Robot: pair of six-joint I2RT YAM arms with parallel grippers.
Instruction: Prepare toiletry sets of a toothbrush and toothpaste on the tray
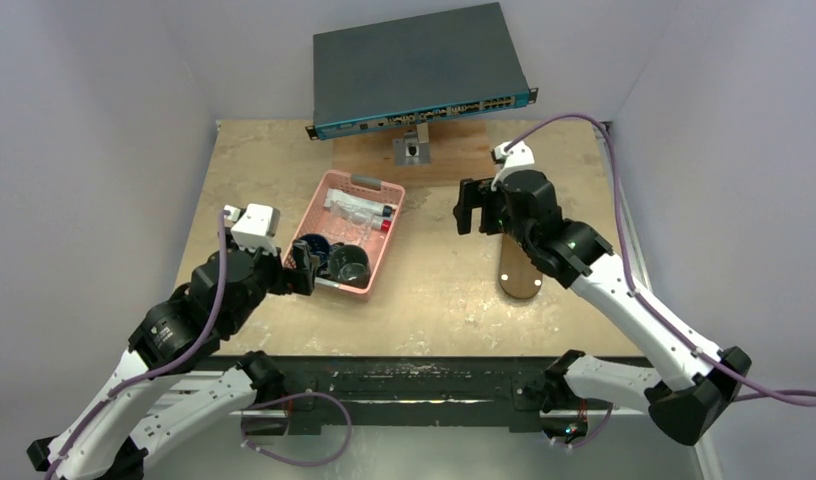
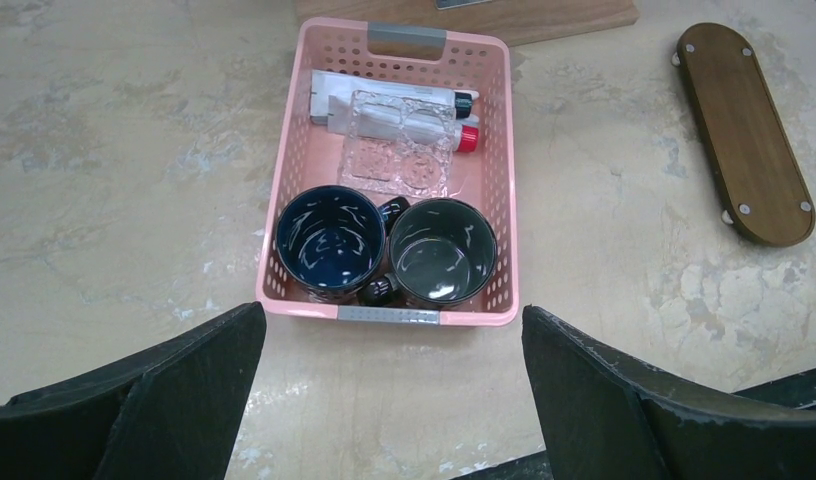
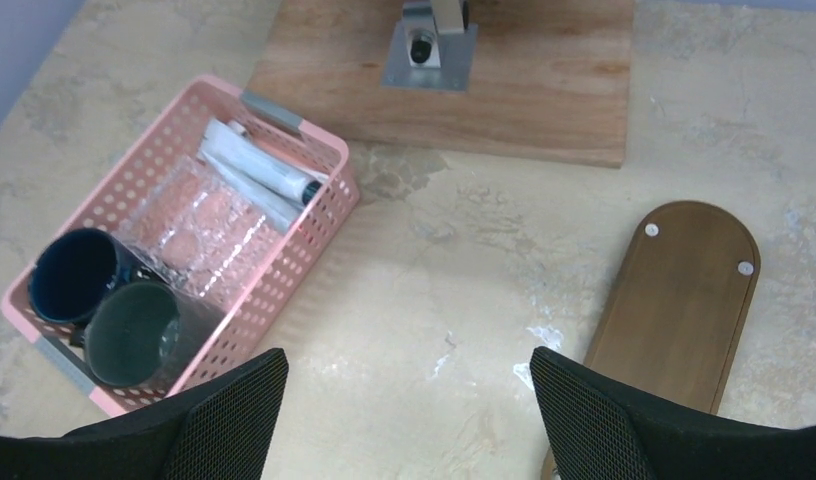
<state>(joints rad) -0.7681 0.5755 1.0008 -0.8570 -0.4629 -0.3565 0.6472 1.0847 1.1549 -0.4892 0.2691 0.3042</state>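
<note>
Left gripper (image 2: pixel 389 400) and right gripper (image 3: pixel 409 420) are hanging agape, empty; slim white toiletry sets (image 2: pixel 384 100) are lying flat, far in the pink perforated plastic basket (image 2: pixel 284 170), likely slipping if pinched.

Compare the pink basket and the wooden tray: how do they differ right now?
The basket is pink perforated plastic with upright walls; the tray is a flat dark-brown wooden board with rounded ends. The basket holds two mugs, tubes and a clear pack; the tray bears nothing. Both are oblong and rest on the table.
</note>
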